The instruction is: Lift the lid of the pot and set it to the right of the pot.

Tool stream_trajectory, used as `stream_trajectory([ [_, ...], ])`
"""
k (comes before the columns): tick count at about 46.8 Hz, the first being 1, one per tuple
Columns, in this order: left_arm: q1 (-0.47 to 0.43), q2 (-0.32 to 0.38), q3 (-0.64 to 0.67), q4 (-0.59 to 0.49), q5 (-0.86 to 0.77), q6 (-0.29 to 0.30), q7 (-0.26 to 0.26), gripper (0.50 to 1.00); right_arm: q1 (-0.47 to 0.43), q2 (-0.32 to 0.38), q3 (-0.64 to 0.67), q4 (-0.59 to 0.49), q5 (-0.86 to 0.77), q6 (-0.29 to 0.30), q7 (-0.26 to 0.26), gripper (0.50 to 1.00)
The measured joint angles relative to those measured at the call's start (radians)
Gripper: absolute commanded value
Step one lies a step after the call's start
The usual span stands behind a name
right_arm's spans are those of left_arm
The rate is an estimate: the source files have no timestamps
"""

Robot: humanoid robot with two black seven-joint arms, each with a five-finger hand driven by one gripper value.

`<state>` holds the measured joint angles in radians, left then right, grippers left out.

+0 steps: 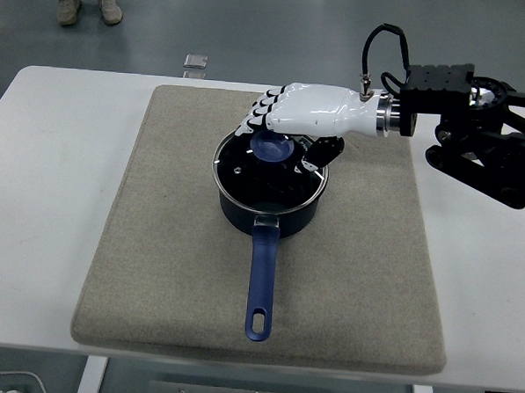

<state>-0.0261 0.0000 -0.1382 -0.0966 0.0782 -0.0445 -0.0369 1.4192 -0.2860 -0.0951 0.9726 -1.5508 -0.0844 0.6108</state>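
While above lid knob, right hand (fingers curled)

floor: grey, glossy | table: white | mat: beige

A white table fills most of the view, and a large grey felt-like mat lies across its middle, reaching close to the near edge. Beyond the far edge, on the grey floor, sits a small clear square object. At the top left stand a person's feet in pale sneakers, with dark trouser cuffs above.
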Motion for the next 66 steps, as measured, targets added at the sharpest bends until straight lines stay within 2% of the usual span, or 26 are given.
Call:
stream_trajectory([
  [60,0.0,0.0,0.0,0.0,0.0,0.0,0.0,1.0,-0.02,0.031,-0.001,-0.024,-0.002,-0.002,0.0,0.885],
  [63,0.0,0.0,0.0,0.0,0.0,0.0,0.0,1.0,-0.022,0.031,-0.001,-0.023,-0.002,-0.001,0.0,0.854],
  [66,0.0,0.0,0.0,0.0,0.0,0.0,0.0,1.0,-0.022,0.031,-0.001,-0.023,-0.002,0.001,0.0,0.711],
])
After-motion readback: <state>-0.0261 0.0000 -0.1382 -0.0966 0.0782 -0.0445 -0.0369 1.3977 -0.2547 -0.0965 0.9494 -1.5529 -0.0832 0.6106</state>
